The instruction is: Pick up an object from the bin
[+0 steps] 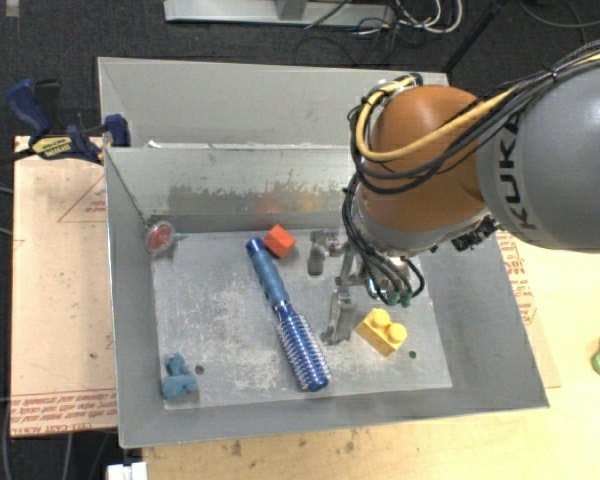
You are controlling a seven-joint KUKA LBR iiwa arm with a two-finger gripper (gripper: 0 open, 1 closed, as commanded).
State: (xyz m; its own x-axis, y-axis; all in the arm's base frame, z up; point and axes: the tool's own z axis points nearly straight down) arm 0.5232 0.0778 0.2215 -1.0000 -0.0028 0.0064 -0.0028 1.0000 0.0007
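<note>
While the claw (330, 288) hangs open, a yellow brick (380, 332) and blue brush (288, 316) flank it.

Blue brush (285, 313), sm. orange cube (279, 241)

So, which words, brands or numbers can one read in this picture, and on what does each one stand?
"KUKA": in dark letters running up the side of the grey arm.
No readable text on the things in the bin: the blue brush, the yellow brick and the orange block bear none.
</note>
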